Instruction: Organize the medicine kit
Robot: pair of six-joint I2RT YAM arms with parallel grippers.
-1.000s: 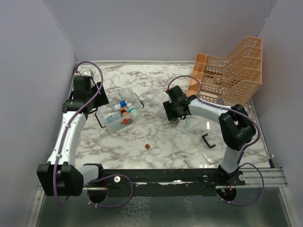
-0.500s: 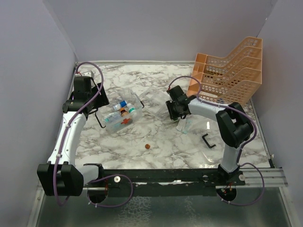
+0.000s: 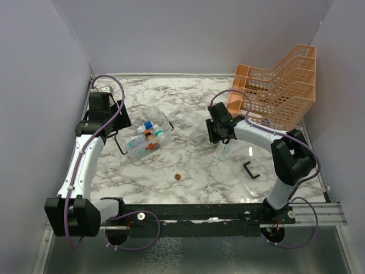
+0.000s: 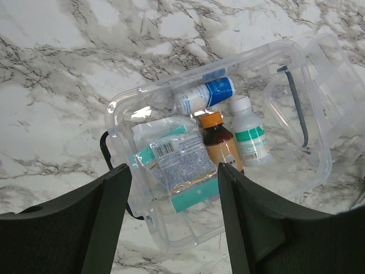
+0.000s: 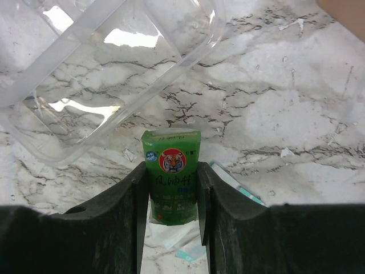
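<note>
Marble tabletop [image 3: 188, 165] carrying one medicine kit [image 3: 145, 138] left of centre. Its long axis runs diagonally from near-left to far-right, with the black handle [image 4: 106, 155] at the near-left end. You can count three bottles inside: blue-labelled bottle [image 4: 205, 94], orange-capped bottle [image 4: 219, 140] and green-labelled bottle [image 4: 251, 137], plus one barcoded sachet [image 4: 174, 157]. Your left gripper [image 4: 174, 171] hangs above it, fingers apart and empty. Your right gripper [image 5: 172, 171] pinches one green packet [image 5: 171, 185] near the single orange rack [image 3: 276, 88].

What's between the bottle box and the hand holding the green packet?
A clear lid, in the top view: medicine kit, lid, then right gripper with the green packet.
</note>
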